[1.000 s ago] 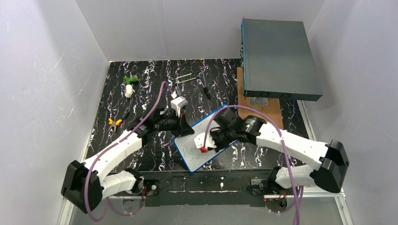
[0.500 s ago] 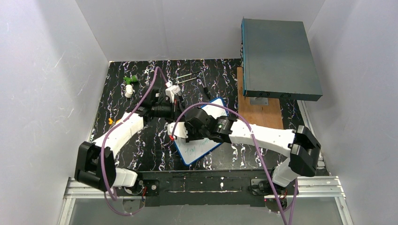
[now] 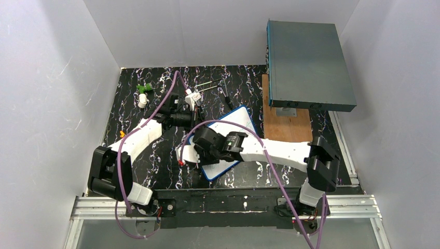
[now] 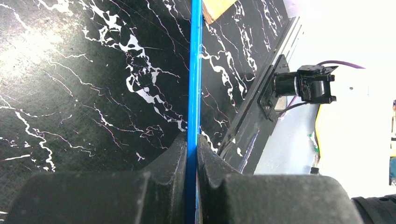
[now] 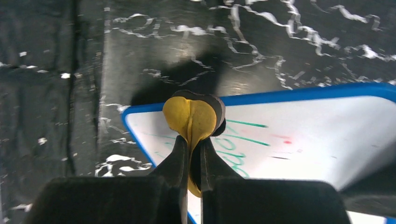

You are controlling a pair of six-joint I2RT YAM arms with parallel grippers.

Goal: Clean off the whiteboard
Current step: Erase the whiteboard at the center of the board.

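Over the whiteboard (image 5: 322, 130) corner your right gripper (image 5: 194, 151) pinches a yellow pad (image 5: 192, 116) while your left gripper (image 4: 192, 142) clamps the blue frame (image 4: 194, 70); heavy wiping could twist it free

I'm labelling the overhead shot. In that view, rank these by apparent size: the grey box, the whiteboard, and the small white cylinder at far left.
1. grey box, clearly the largest.
2. whiteboard, though the right arm covers part of it.
3. small white cylinder, the smallest.
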